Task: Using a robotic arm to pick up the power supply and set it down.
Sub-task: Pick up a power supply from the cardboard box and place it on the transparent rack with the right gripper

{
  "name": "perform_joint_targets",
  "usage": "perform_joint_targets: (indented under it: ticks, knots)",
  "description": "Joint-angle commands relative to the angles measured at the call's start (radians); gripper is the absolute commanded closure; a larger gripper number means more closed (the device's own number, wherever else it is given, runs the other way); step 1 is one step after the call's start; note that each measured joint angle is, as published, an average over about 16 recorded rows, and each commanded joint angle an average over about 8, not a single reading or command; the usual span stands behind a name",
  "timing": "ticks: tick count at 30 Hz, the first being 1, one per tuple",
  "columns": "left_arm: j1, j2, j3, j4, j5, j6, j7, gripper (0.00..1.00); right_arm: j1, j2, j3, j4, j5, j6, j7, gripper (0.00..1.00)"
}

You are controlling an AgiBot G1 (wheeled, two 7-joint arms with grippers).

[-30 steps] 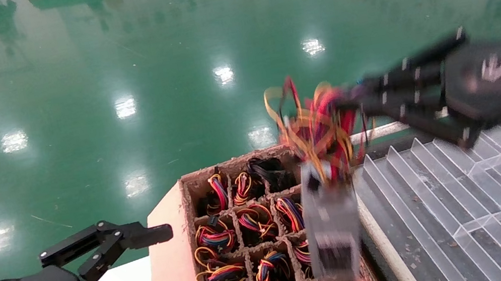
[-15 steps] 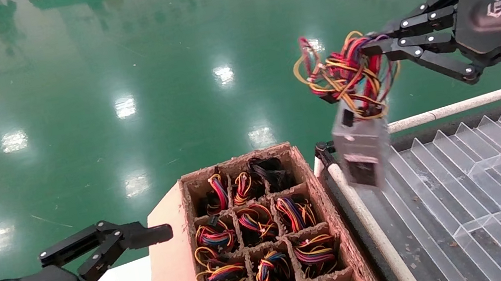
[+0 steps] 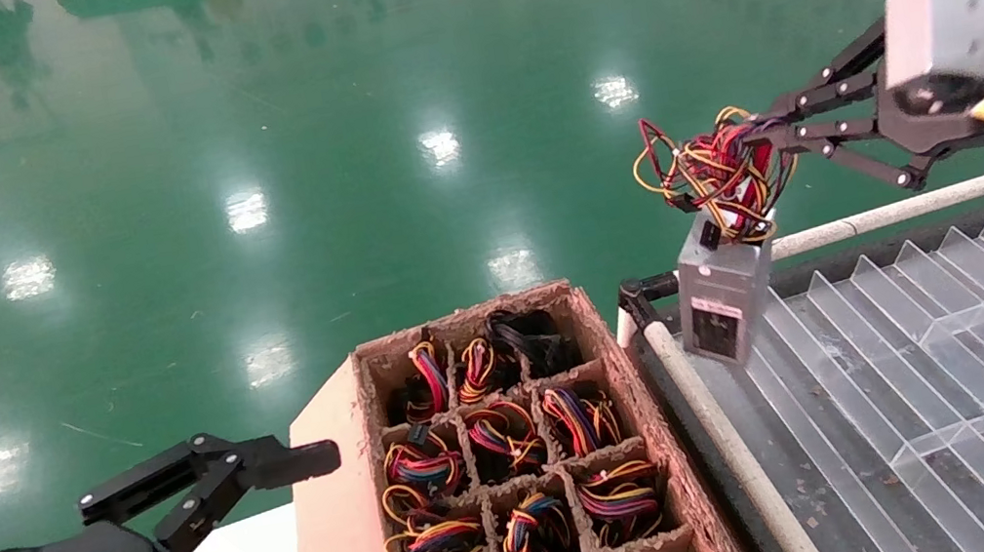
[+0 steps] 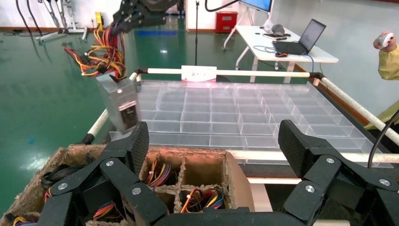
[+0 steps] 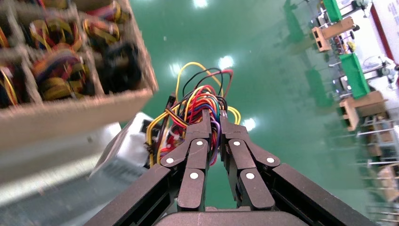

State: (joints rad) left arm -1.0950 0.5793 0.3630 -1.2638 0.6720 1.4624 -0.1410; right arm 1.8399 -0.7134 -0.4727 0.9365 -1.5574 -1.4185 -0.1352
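Note:
The power supply (image 3: 723, 289), a small grey metal box with a black socket face, hangs by its bundle of red, yellow and orange wires (image 3: 717, 171). My right gripper (image 3: 771, 135) is shut on that wire bundle (image 5: 202, 106), holding the box (image 5: 123, 151) over the far left corner of the clear divider tray (image 3: 940, 363). In the left wrist view the hanging power supply (image 4: 121, 101) shows above the tray's edge. My left gripper (image 3: 285, 462) is parked at the lower left, open, with nothing between its fingers (image 4: 134, 146).
A brown pulp-cardboard grid tray (image 3: 629, 392) stands in the middle, its cells holding several more wire bundles (image 3: 508, 436). White rails (image 3: 877, 215) frame the clear tray. Beyond lies a glossy green floor (image 3: 236, 158). A desk with a laptop (image 4: 301, 40) is far off.
My right gripper has carried the power supply up out of the cardboard tray and to the right; it now hangs lower over the clear tray's corner. The left arm has stayed still.

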Motion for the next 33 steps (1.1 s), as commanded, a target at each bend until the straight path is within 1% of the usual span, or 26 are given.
perform_joint_targets:
  ticks: [1,8,14,21,33]
  knots:
    - [0.000,0.000,0.000,0.000,0.000,0.000,0.000,0.00,0.001,-0.008,-0.010,-0.013,-0.025,0.010,-0.049,1.00]
    - [0.000,0.000,0.000,0.000,0.000,0.000,0.000,0.00,0.006,-0.046,-0.039,-0.042,-0.101,0.078,-0.180,1.00]
    - [0.000,0.000,0.000,0.000,0.000,0.000,0.000,0.00,-0.010,-0.067,-0.055,-0.051,-0.135,0.120,-0.255,1.00]
    - [0.000,0.000,0.000,0.000,0.000,0.000,0.000,0.00,-0.045,-0.076,-0.064,-0.040,-0.139,0.134,-0.291,1.00]
    - [0.000,0.000,0.000,0.000,0.000,0.000,0.000,0.00,-0.088,-0.124,-0.090,-0.006,-0.162,0.158,-0.294,1.00]
